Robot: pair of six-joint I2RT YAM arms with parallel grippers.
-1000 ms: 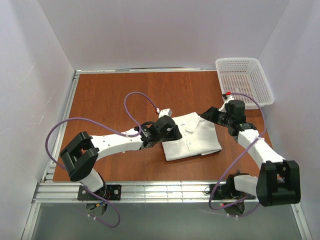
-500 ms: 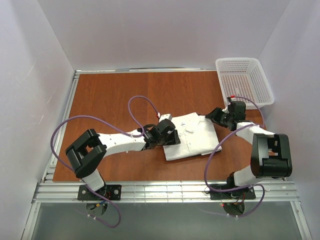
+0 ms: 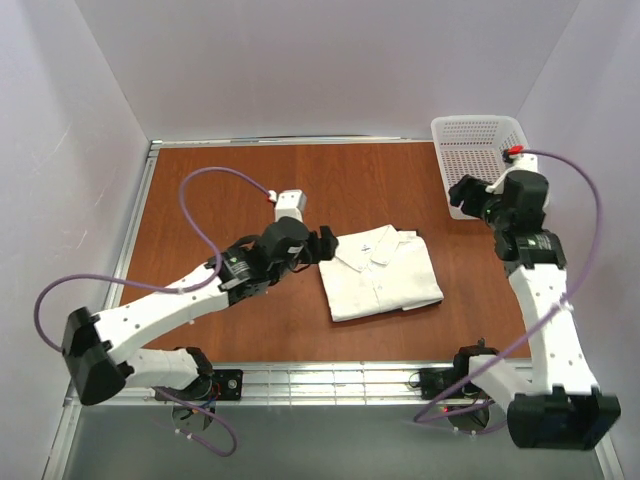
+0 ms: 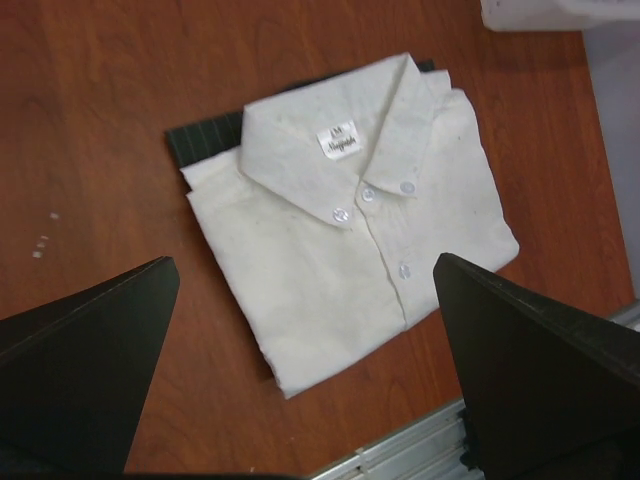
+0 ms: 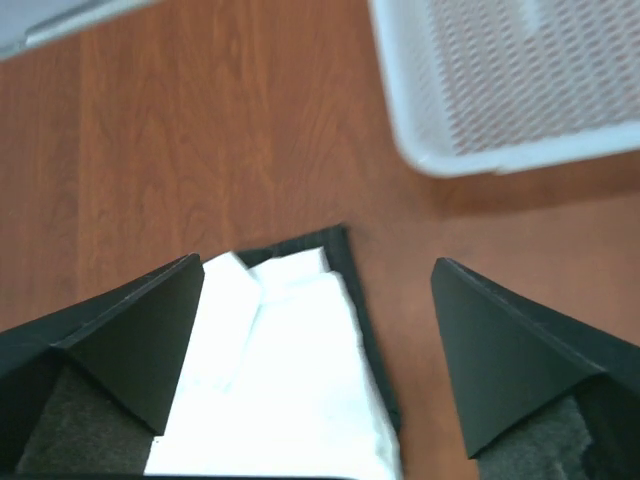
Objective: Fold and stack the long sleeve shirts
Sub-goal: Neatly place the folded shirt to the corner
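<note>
The white long sleeve shirt (image 3: 382, 272) lies folded, collar and buttons up, in the middle of the table. It rests on the folded dark striped shirt (image 4: 205, 135), which shows only as a thin edge along its collar side (image 5: 362, 300). My left gripper (image 3: 325, 245) hovers open just left of the stack, nothing between its fingers; in its wrist view the white shirt (image 4: 350, 220) lies below the left gripper (image 4: 308, 262). My right gripper (image 3: 466, 193) is raised and open near the basket, empty, looking down at the stack's corner (image 5: 290, 340) between its fingers (image 5: 130, 330).
A white mesh basket (image 3: 490, 160) stands at the back right corner, close to the right gripper (image 5: 318, 262). A metal rail (image 3: 330, 380) runs along the table's near edge. White walls close in the left, back and right sides. Purple cables loop over both arms.
Both grippers were down at the stack's left and right edges. They have opened and pulled off it: the left back to the left, the right up towards the basket. The stack lies still.
</note>
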